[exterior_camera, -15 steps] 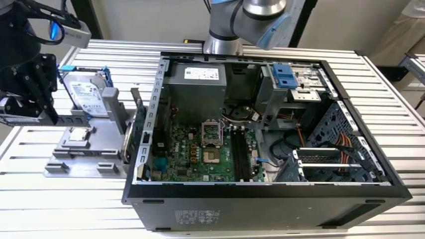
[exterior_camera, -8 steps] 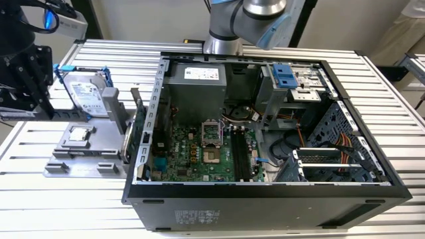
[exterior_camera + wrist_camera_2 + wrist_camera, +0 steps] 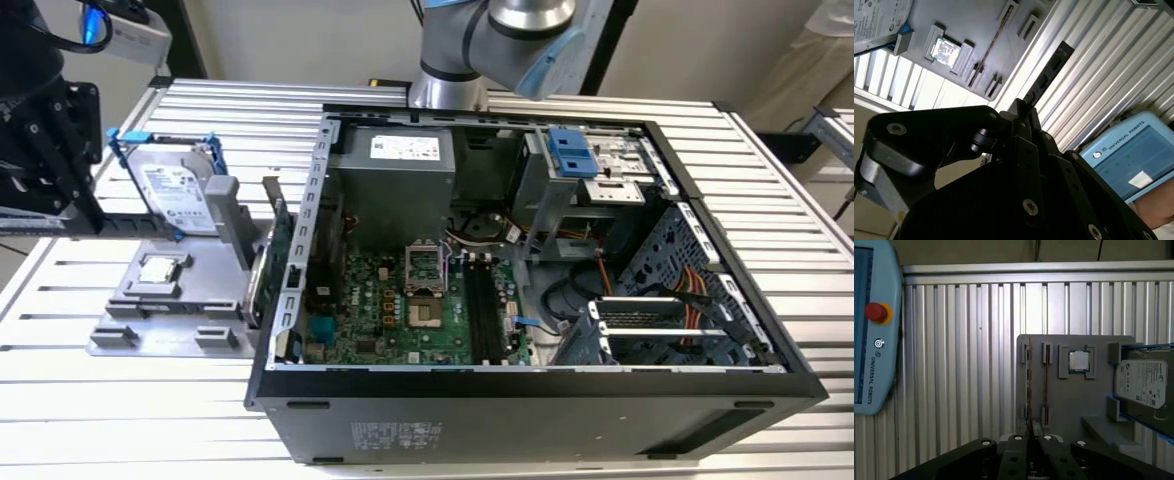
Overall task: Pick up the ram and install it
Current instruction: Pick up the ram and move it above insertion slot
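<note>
Gripper [image 3: 1032,436]: black linkage type, closed on the ram; tips also in the second wrist view [image 3: 1024,106].
Ram [image 3: 1029,385]: thin stick held in the gripper, clear of the fixture; lined up with the gripper tips in the first wrist view.
Fixture [image 3: 1074,410]: grey plate on the table, at the exterior view's left of the computer case.
CPU chip [image 3: 1079,360]: square, silver, seated in a fixture pocket between ram and hard drive.
Hard drive [image 3: 1144,382]: silver, in a blue bracket; printed white label on its face.
Teach pendant [image 3: 874,325]: light blue, lying on the table; lettering along one edge, red round button [image 3: 876,311].
Computer case [image 3: 534,400]: black, side open, motherboard [image 3: 400,310] exposed; long dark memory slots [image 3: 483,310]; printed white label on the power supply [image 3: 404,147].
Table [image 3: 964,365]: ribbed aluminium.
</note>
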You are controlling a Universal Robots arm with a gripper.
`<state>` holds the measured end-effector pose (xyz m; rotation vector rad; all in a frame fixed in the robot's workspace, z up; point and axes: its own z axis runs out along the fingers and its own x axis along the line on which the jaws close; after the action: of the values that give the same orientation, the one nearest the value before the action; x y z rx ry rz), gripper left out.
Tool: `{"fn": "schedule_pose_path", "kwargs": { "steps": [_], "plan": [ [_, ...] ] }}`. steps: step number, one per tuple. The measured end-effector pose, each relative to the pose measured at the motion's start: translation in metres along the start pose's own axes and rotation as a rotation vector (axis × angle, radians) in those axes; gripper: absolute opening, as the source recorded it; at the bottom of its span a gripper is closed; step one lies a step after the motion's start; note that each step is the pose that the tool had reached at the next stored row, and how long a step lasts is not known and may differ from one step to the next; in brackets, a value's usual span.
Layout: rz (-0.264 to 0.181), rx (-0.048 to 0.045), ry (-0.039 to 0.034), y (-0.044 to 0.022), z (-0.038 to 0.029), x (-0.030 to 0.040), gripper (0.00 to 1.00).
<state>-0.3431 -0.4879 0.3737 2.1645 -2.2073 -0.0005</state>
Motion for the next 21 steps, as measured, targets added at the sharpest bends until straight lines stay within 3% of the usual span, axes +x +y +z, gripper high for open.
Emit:
{"fn": "schedule_pose_path", "kwargs": {
  "steps": [21],
  "plan": [
    [0.000,0.0002,0.0000,-0.0016,-0.0022,0.0000,0.00]
  ]
}}
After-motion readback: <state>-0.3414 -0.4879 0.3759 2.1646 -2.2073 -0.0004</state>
